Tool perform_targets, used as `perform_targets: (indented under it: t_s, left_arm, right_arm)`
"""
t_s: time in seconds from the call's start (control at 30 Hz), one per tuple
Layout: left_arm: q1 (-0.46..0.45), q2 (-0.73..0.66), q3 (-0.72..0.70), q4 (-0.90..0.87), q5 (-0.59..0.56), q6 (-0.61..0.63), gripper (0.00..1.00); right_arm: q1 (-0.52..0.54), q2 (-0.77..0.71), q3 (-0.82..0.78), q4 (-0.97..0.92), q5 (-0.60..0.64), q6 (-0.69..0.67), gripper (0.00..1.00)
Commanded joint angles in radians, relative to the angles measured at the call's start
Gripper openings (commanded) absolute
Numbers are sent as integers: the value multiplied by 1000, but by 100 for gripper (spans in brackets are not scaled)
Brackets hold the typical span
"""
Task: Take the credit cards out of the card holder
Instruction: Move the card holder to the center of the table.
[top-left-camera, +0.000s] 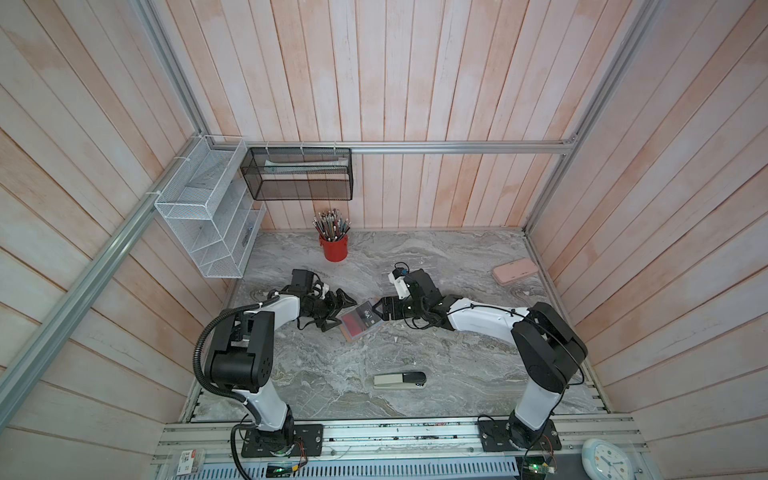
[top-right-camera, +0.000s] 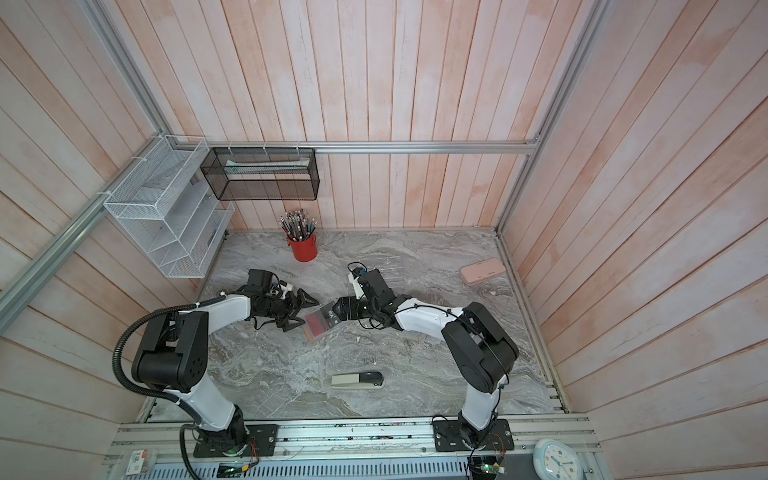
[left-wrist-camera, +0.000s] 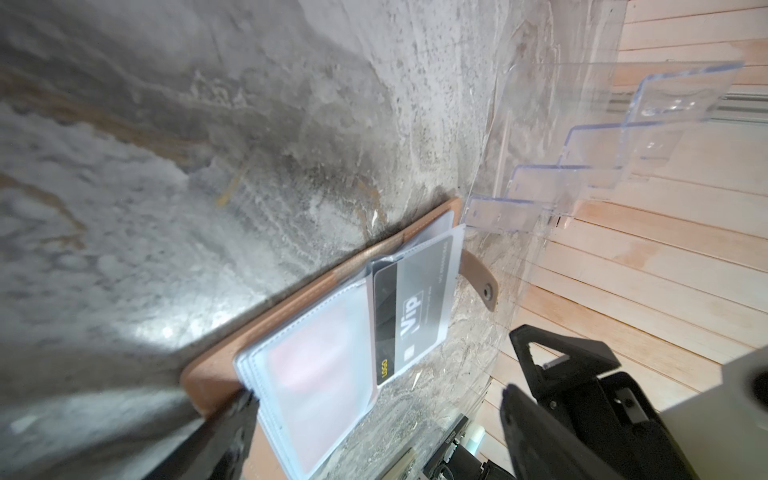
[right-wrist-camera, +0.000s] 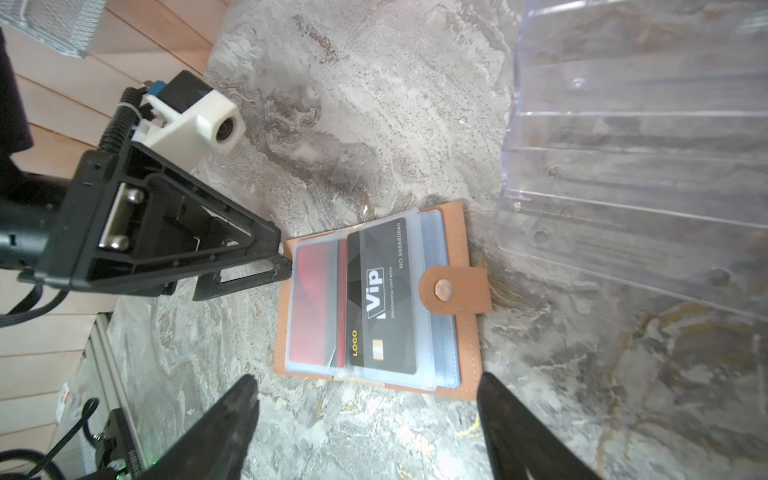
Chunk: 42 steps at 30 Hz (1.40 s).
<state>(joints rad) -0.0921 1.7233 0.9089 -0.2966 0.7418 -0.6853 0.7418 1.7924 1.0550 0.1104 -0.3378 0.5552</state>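
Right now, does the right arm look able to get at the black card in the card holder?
Probably yes: the right gripper is open just short of the open card holder, and the black card lies on top, covered only by its clear sleeve. The left gripper sits at the opposite edge.

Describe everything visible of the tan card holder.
The card holder is a tan leather-look wallet lying open and flat on the marbled table, its snap tab sticking up and bent inward over the edge of the sleeves. Clear bluish plastic sleeves fan inside; the top ones show a black VIP card and a red card. One finger of the open left gripper touches its edge.
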Motion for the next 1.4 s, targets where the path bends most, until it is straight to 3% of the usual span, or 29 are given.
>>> perform_targets:
  t_s: [0.0, 0.33, 0.5, 0.83, 1.1, 1.37]
  left_arm:
    - [-2, -8, 4, -4, -19, -2, 93]
    - [-1, -1, 5, -4, -25, 7, 93]
    - [-1, 2, 8, -10, -32, 17, 93]
    - [-1, 10, 13, -12, -33, 25, 93]
    - [-2, 14, 4, 0, -33, 24, 93]
    - [-1, 14, -7, 10, -32, 24, 93]
  right_arm:
    - [-2, 40, 17, 66, -141, 7, 84]
    - [-22, 119, 73, -20, -40, -58, 72]
    - [-55, 127, 68, 7, -64, -37, 69]
    - [-47, 172, 140, -80, 45, -74, 65]
    - [10, 240, 247, -189, 232, -86, 64]
    - [34, 271, 286, -213, 363, -43, 52]
